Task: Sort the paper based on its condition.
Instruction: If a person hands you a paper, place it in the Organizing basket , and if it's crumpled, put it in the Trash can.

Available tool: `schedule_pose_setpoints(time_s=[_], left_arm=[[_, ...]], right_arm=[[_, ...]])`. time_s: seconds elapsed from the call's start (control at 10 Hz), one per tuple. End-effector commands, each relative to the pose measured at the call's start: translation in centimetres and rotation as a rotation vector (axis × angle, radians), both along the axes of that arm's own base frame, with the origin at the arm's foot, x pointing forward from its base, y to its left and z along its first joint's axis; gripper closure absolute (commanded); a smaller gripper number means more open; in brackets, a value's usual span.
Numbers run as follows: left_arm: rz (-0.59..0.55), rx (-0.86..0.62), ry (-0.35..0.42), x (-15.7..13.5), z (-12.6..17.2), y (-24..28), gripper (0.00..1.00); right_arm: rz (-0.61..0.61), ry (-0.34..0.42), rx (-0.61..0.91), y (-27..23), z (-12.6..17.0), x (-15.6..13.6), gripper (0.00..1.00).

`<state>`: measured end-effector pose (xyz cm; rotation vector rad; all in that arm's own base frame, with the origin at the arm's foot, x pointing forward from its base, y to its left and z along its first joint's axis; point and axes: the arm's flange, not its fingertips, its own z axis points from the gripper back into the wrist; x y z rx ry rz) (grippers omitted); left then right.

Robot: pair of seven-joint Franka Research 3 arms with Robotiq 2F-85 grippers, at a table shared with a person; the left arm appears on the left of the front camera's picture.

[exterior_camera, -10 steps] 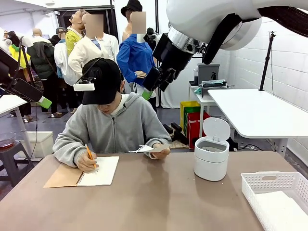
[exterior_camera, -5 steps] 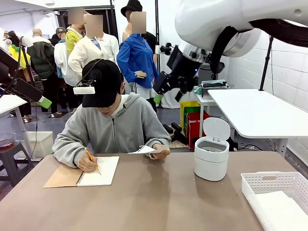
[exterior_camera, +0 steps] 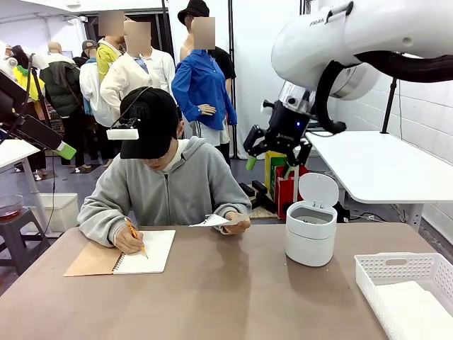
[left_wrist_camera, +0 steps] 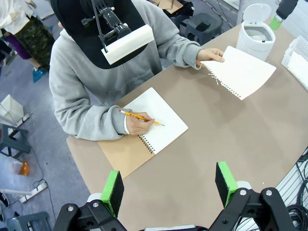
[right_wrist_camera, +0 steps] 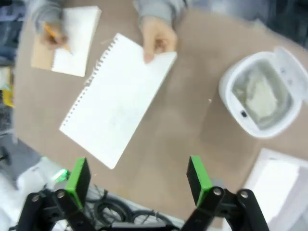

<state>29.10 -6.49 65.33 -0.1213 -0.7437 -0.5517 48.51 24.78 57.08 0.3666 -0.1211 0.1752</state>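
Right pincer (right_wrist_camera: 137, 173) hangs wide open, holding nothing. Ahead to its left, a smooth sheet (right_wrist_camera: 118, 98) in the person's hand (right_wrist_camera: 156, 41) — not yet sorted. To its right, a wad (right_wrist_camera: 262, 96) already in the bin (right_wrist_camera: 227, 94), flat paper (right_wrist_camera: 284, 183) in the basket (exterior_camera: 396, 263).

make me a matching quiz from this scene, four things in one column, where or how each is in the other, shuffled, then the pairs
1. loose sheet
2. notebook
3. white bin
4. white basket

A. at the table's right edge
B. held in the person's hand
C. lid up, crumpled paper inside
D. lying open, being written on

Pairs: 1-B, 2-D, 3-C, 4-A
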Motion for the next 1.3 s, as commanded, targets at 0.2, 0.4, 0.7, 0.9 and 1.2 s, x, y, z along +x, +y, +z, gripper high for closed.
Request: schedule_pose_setpoints(time_s=[0.2,0.4,0.7,0.9,1.2], left_arm=[[0.001,-0.001,-0.003,0.0,0.0,0.0,0.0],[0.001,-0.001,-0.003,0.0,0.0,0.0,0.0],[0.001,-0.001,-0.003,0.0,0.0,0.0,0.0],[0.001,-0.001,-0.003,0.0,0.0,0.0,0.0],[0.001,-0.001,-0.003,0.0,0.0,0.0,0.0]], right_arm=[[-0.36,0.194,0.163,0.5,-4.1,-1.5,0.0],[-0.486,0.149,0.167,0.1,-6.7,-1.9,0.0],[-0.412,0.206,0.145,0.0,-5.6,-0.7,0.0],[-0.412,0.206,0.145,0.0,-5.6,-0.7,0.0],[-0.502,0.292,0.253,0.4,-9.0,1.0,0.0]])
